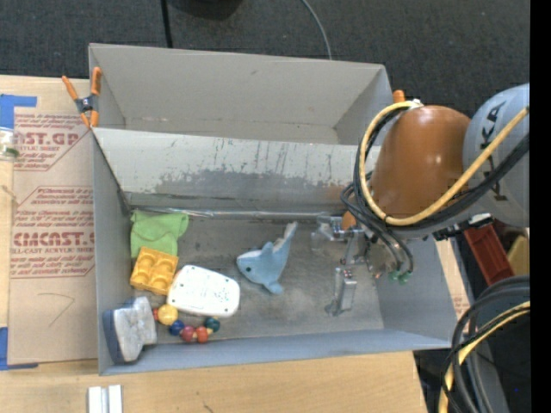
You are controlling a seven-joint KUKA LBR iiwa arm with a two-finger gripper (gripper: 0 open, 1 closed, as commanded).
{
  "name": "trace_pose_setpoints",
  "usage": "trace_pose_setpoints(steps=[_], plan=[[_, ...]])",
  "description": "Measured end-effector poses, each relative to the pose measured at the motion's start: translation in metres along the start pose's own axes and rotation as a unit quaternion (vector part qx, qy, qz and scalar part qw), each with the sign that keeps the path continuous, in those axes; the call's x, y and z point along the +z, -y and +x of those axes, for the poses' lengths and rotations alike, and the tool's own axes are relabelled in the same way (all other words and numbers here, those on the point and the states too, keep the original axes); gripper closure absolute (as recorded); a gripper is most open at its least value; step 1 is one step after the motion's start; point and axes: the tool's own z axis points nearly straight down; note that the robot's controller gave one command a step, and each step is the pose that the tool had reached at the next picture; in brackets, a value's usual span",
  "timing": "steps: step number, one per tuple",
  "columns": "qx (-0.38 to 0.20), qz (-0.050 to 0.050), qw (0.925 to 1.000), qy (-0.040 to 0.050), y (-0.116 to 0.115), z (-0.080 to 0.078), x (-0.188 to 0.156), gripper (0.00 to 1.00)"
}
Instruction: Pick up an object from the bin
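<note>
Six loose items in the bin (232,84), one of each kind: 1 blue plush dolphin (265,265), 1 green cloth (157,230), 1 yellow studded block (153,272), 1 white rounded casing (203,291), 1 bead string (191,327), 1 grey padded piece (133,332).

Five of them bunch at the left end. The dolphin lies alone mid-floor, tail toward the far wall, nose toward the left.

Gripper (340,301) is at the right end, low over bare, scuffed floor, near the dolphin on its right side but apart from it. Released or clenched: cannot tell, since the metal parts overlap and the wrist blocks the angle.

Hard to read:
- Brown domed cover (422,162) and yellow/black cables (379,231) hide the wrist and the bin's far-right corner.
- Green cloth is partly under the yellow block.
- Beads are partly tucked under the casing's near edge, so no exact bead count. Red, blue, yellow and orange ones are visible.
- Grey piece sits in the near-left corner; cannot tell what it is.

Materials:
- Dolphin: soft fabric.
- Block and casing: smooth hard plastic.
- Bin: matte grey metal, with a worn streak along the far wall.
</note>
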Motion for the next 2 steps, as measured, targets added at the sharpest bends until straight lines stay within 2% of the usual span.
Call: trace_pose_setpoints(steps=[1,2], plan=[[0.000,0.000,1.0000,0.0040,0.000,-0.002,-0.004,0.00],[-0.007,0.001,0.9999,0.0085,-0.018,-0.020,0.030,0.00]])
